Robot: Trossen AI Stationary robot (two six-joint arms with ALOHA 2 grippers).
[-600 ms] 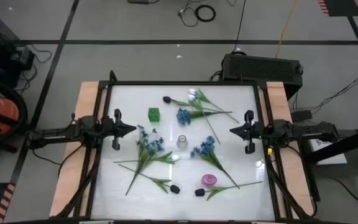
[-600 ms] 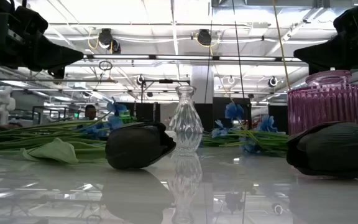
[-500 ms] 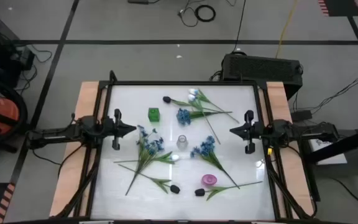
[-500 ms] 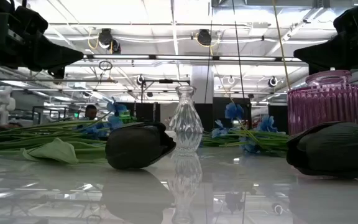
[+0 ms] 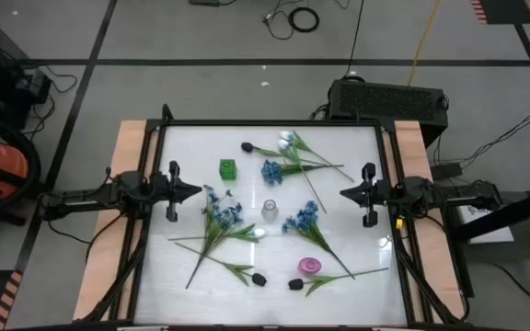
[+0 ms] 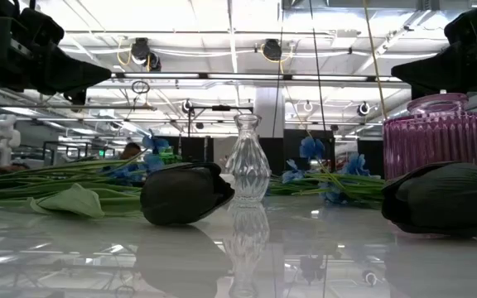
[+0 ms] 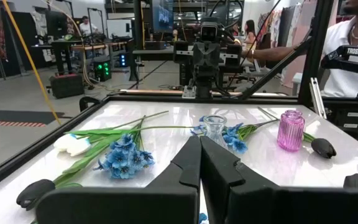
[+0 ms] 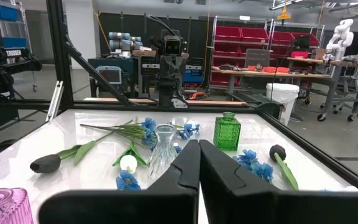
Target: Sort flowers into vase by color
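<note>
High view: glossy white desk (image 5: 187,276) w/ dark metal frame is carrying everything. Clear glass vase (image 5: 270,211), bulbous w/ narrow neck, is standing near centre. Green glass vase (image 5: 227,169), square and faceted, is sitting up-left of it; pink ribbed vase (image 5: 309,267) is standing below-right. Blue flower sprays (image 5: 219,213) on thin green stems are lying just left of clear vase, another blue spray (image 5: 303,219) just right, a third (image 5: 271,171) above. White tulip (image 5: 286,140) is lying further above, near desk's far edge. Black tulip buds (image 5: 259,279), matte and egg-shaped, are lying below clear vase, one more (image 5: 246,146) above-left. Left pincer (image 5: 194,191) is hovering well left of clear vase, fingers clenched, holding nothing. Right pincer (image 5: 345,193) is hovering well right, also clenched, empty.

Low view: clear vase (image 6: 248,161) is showing fluted glass; a black bud (image 6: 185,193) is lying just left of it, petals smooth and dull. Pink vase (image 6: 441,143) is standing to its right w/ vertical ribs, another bud (image 6: 441,197) in front of it.

Left wrist view: dark fingers (image 7: 193,163) are pressing together, pointing at clear vase (image 7: 214,127).

Right wrist view: fingers (image 8: 194,162) are meeting in front of clear vase (image 8: 164,147); green vase (image 8: 227,131) is standing beyond.
</note>
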